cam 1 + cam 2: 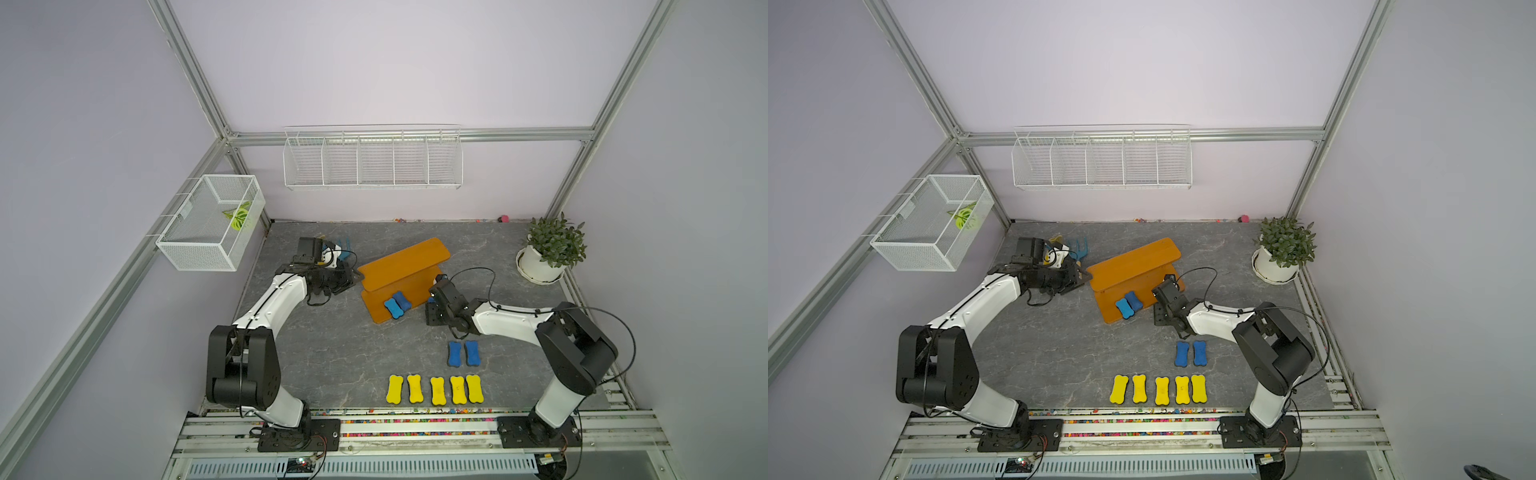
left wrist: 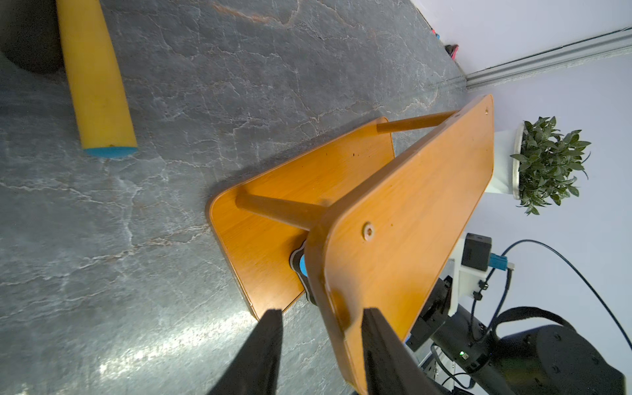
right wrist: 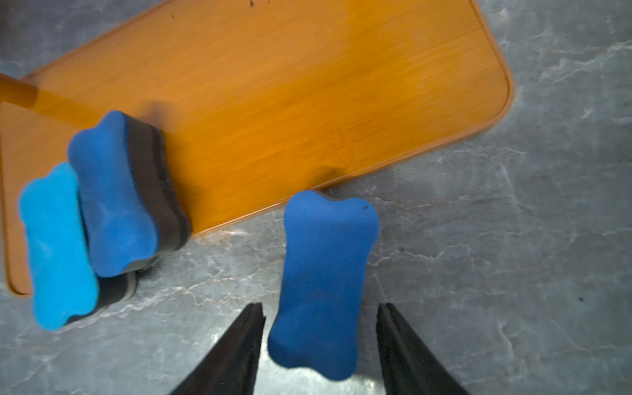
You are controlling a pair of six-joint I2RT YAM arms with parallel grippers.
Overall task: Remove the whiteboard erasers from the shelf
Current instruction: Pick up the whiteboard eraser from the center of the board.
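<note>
You worked inside a booth of pale lilac walls (image 1: 395, 62), framed by grey aluminium rails (image 1: 519, 135). The tabletop (image 1: 332, 353) under you was dark grey and veined like marble, and soft light glanced off it. On the back wall hung a white wire basket (image 1: 372, 166) split into five bins. On the left wall hung a white mesh basket (image 1: 199, 245) with a green leaf (image 1: 239, 216) in it. A potted plant (image 1: 555, 241) stood in the far right corner.

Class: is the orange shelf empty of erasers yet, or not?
Not empty: two blue erasers lie on the lower board of the shelf, overhanging its edge; the upper board is bare.
</note>
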